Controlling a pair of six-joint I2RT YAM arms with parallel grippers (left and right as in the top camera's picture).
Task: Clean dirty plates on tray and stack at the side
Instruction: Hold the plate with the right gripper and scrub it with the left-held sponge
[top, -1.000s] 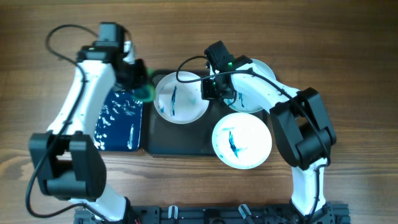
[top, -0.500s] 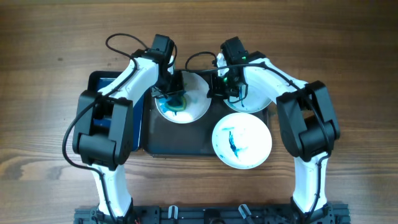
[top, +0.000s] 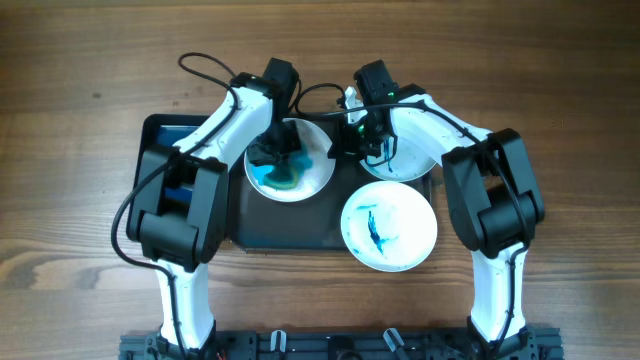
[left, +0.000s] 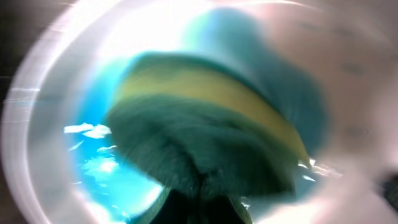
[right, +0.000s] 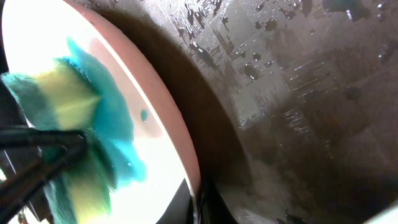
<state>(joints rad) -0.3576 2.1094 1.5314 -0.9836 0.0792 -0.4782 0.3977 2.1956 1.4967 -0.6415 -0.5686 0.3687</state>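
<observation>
Three white plates show in the overhead view. The left plate (top: 312, 172) lies on the dark grey tray (top: 290, 228) with a wet blue smear on its face. My left gripper (top: 273, 156) is shut on a green and yellow sponge (top: 285, 172) and presses it on that plate; the left wrist view shows the sponge (left: 205, 118) on the plate (left: 43, 130). My right gripper (top: 337, 148) is shut on that plate's right rim (right: 180, 118). A second streaked plate (top: 412, 160) lies under my right arm. A third (top: 388, 226) overlaps the tray's front right corner.
A glossy blue tray (top: 157, 132) lies left of the grey tray, mostly hidden under my left arm. The grey tray's floor (right: 298, 93) is wet with droplets. Bare wooden table surrounds the trays.
My left arm swung from the blue tray to the left plate with the sponge, then slid it across the plate, spreading the blue smear. My right gripper stayed on the rim.
</observation>
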